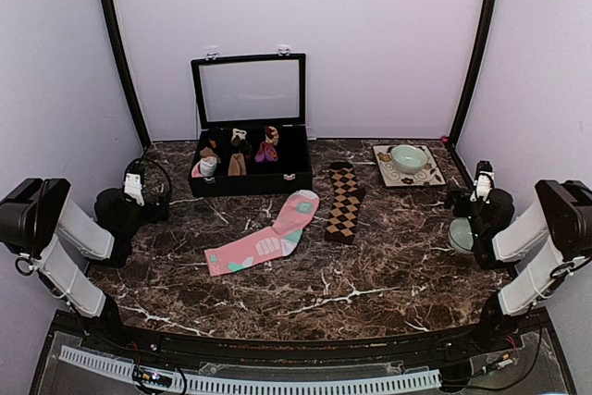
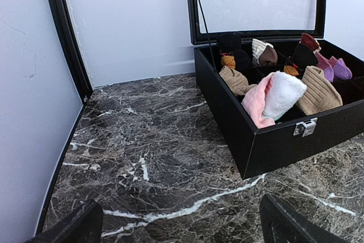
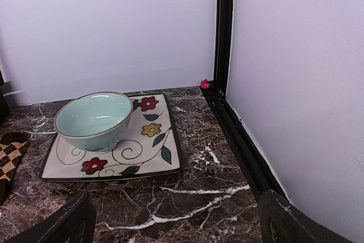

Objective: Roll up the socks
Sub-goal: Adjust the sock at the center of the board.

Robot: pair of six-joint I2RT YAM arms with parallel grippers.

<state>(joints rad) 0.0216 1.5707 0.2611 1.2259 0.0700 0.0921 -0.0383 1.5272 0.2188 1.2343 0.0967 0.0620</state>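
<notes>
Pale walls [image 1: 370,34] enclosed a dark marble table [image 1: 388,275]. At far left, the left gripper [image 2: 181,229] stood spread wide, holding nothing. At centre frame, the pink sock [image 1: 268,240] lay flat just beside the brown checked sock [image 1: 345,205]. At far right, the right gripper [image 3: 176,223] gaped empty too.

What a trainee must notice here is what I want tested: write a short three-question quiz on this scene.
1. True or false: the pink sock and the checked sock lie flat, unrolled.
2. The mint bowl sits on: A a wooden tray, B a flowered plate, C a folded towel.
3. Fill in: the left gripper and the right gripper are both ____.
Key: 1 true; 2 B; 3 open.
</notes>
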